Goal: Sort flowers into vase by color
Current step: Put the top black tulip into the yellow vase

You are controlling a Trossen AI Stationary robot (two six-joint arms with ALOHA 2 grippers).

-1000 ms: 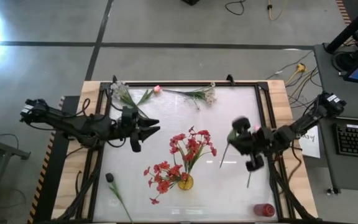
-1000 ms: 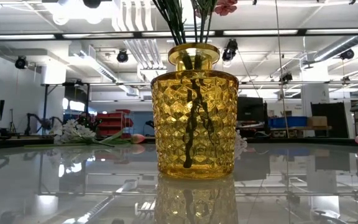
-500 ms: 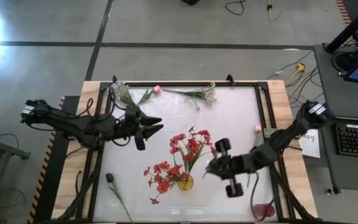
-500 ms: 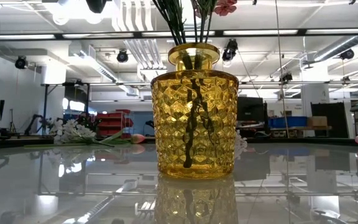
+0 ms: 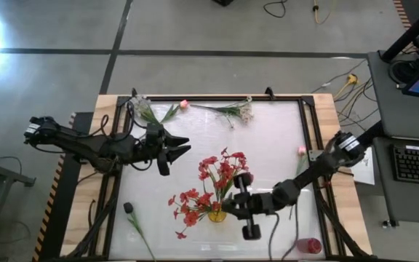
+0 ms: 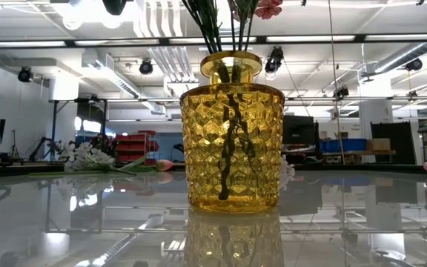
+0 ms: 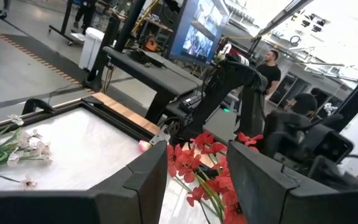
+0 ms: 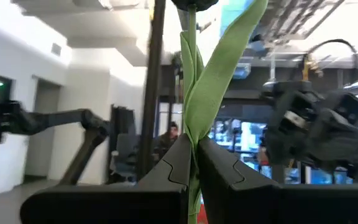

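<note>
A yellow faceted glass vase [image 5: 217,213] [image 6: 232,141] stands near the table's near edge, with red blossom stems [image 5: 220,175] in it. My right gripper [image 5: 231,204] [image 8: 192,148] is just right of the vase, shut on a green-stemmed flower with a dark bud [image 8: 191,4]. My left gripper [image 5: 180,149] [image 7: 194,180] waits open over the table's left half. White sprays [image 5: 148,109] [image 5: 235,110] and a pink bud [image 5: 184,104] lie at the far edge. Another pink bud [image 5: 301,151] lies at the right. A dark-budded flower [image 5: 129,209] lies near left. My right gripper pinches the flower's green stem [image 8: 191,127] between its two fingers, just below a long leaf [image 8: 219,68]. The fingers come level from the table's right and lie across the stem. The flower stands upright in the hold, bud upward, lifted clear of the table.
A red vase [image 5: 310,245] stands at the near right corner. A black frame [image 5: 308,131] borders the white table top. In the left wrist view, people stand in the room beyond the table.
My right gripper has carried the flower from the table's right side toward the left and near edges, ending beside the yellow vase. It has stayed shut on the stem. The left arm has kept still.
</note>
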